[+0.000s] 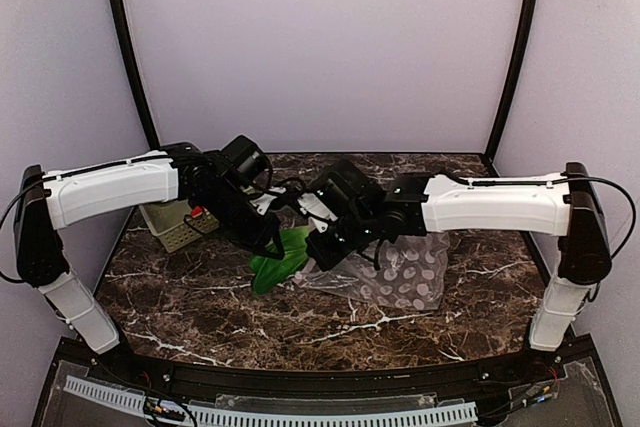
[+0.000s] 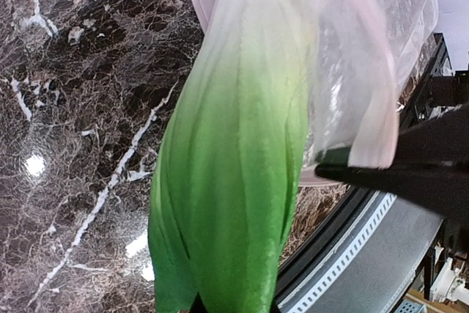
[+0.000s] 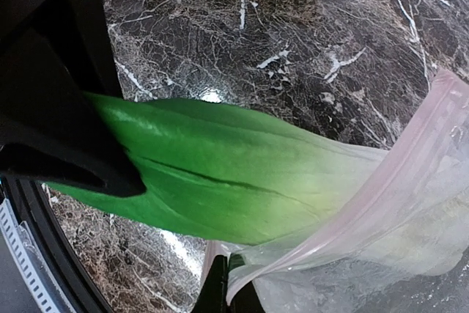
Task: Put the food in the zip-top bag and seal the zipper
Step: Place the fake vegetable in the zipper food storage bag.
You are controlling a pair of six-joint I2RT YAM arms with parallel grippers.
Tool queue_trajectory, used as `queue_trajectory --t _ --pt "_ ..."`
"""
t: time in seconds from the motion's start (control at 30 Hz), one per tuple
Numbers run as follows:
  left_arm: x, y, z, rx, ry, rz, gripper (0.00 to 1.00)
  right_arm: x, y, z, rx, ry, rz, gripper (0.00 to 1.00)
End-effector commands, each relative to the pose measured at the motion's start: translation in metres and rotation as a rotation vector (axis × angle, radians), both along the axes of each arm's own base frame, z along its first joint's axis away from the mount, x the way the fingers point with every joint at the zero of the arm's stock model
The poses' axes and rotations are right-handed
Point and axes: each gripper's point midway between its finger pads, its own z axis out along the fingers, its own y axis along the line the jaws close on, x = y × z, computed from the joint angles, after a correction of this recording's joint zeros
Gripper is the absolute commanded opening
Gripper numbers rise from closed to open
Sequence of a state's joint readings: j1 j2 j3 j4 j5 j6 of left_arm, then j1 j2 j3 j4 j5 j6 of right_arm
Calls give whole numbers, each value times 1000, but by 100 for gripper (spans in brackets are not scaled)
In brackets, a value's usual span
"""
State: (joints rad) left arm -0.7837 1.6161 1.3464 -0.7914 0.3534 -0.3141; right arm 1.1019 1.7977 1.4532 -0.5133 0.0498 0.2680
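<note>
While the left gripper (image 1: 268,243) pinches the green leaf end of the bok choy (image 3: 242,174), its white stalk lies inside the mouth of the zip-top bag (image 3: 410,254), whose pink rim the right gripper (image 1: 324,251) clamps tight. Open table (image 1: 200,307) lies nearer, and the basket (image 1: 172,227) stands far left.

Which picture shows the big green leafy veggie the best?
The right wrist view: the bok choy lies across it, green leaves to pale stem inside the zip-top bag. The left wrist view is close too, but both ends are cut off. The top view shows only a small green patch, partly hidden.
</note>
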Motion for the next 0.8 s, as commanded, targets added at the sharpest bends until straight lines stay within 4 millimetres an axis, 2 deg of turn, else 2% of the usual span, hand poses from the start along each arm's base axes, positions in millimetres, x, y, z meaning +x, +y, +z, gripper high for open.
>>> queue_trajectory --t 0.0,0.13,0.37,0.57,0.67,0.77 --pt "-10 7 6 21 -43 -119 2 17 -23 26 62 -36 -86 0" --pt "-21 7 15 -34 -61 -183 2 25 -37 26 59 -36 -106 0" --pt "-36 6 35 -113 -82 -261 1 31 -47 30 57 -66 -84 0" --pt "-39 12 27 -41 -37 -293 1 45 -56 36 32 -146 -96 0" --pt "-39 9 26 -46 -28 -299 1 42 -50 41 56 -153 -38 0" --pt "-38 2 28 -73 -18 -300 1 20 -31 52 159 -117 103 0"
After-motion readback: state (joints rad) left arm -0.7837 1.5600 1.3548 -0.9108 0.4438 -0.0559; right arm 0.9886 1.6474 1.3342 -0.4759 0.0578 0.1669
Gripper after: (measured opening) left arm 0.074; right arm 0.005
